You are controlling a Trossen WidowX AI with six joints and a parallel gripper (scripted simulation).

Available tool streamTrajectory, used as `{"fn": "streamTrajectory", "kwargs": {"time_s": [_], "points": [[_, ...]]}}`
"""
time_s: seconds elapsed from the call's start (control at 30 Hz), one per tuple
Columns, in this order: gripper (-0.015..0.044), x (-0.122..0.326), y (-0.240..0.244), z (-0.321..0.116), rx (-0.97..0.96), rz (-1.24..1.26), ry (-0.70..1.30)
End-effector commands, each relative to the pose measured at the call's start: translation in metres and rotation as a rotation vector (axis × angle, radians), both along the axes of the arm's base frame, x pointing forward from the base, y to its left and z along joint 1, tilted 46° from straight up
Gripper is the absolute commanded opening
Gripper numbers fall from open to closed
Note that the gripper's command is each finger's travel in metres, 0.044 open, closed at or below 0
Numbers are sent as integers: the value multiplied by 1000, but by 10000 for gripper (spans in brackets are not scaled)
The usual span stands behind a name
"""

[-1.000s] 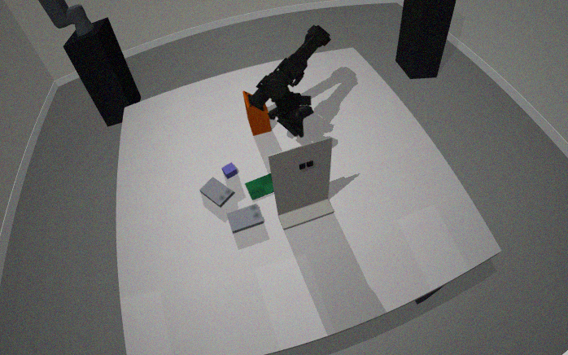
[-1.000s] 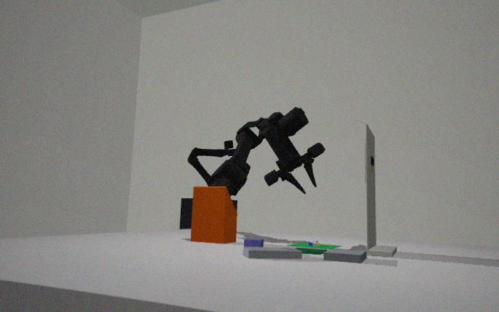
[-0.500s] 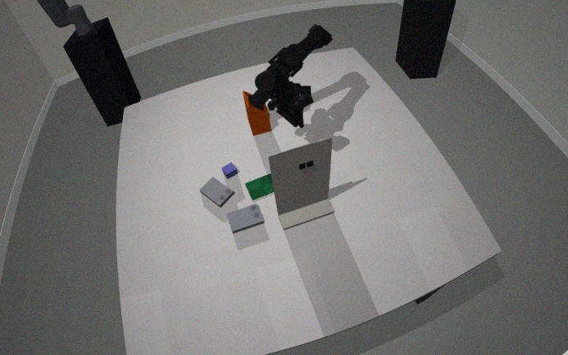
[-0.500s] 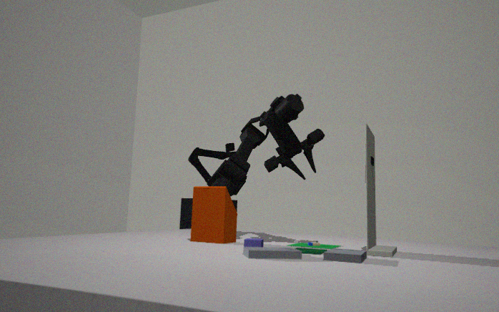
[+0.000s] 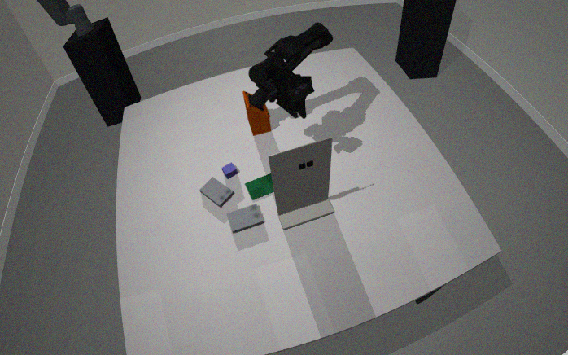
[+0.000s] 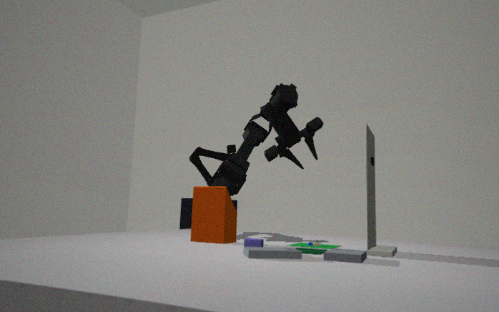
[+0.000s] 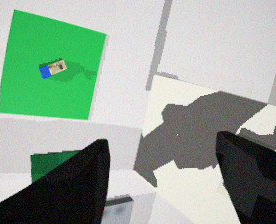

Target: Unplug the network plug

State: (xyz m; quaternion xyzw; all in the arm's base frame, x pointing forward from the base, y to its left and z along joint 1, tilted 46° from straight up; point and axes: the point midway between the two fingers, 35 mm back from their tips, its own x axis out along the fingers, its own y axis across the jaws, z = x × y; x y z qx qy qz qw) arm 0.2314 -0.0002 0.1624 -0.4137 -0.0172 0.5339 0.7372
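Observation:
The plug (image 7: pixel 50 66) (image 6: pixel 314 243), tan with a blue end, lies on the bright green marked square (image 7: pixel 29 97) (image 6: pixel 331 246), well inside its edges in the wrist view. The panel (image 5: pixel 301 189) (image 6: pixel 370 201) stands upright and hides the plug and bright square in the top view. Two small dark openings (image 5: pixel 306 164) show in it. My gripper (image 5: pixel 300 116) (image 6: pixel 309 164) (image 7: pixel 162 145) is open and empty, high above the table and apart from plug and panel. No part of my arm visibly touches the plug.
An orange block (image 5: pixel 258 120) (image 6: pixel 208 215) stands close to my arm. A purple block (image 5: pixel 229 168) (image 6: pixel 253 242), two flat grey boxes (image 5: pixel 216 191) (image 5: pixel 246 219) and a dark green flat piece (image 5: pixel 257 187) (image 7: pixel 49 165) lie beside the panel.

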Motion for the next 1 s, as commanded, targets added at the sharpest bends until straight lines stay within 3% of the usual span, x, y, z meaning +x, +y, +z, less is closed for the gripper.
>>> {"fn": "streamTrajectory", "kwargs": {"time_s": [0.0, 0.17, 0.97], "points": [[314, 0, -1, 2, 2, 2, -5], [440, 0, -1, 2, 2, 2, -5], [440, 0, -1, 2, 2, 2, -5]]}}
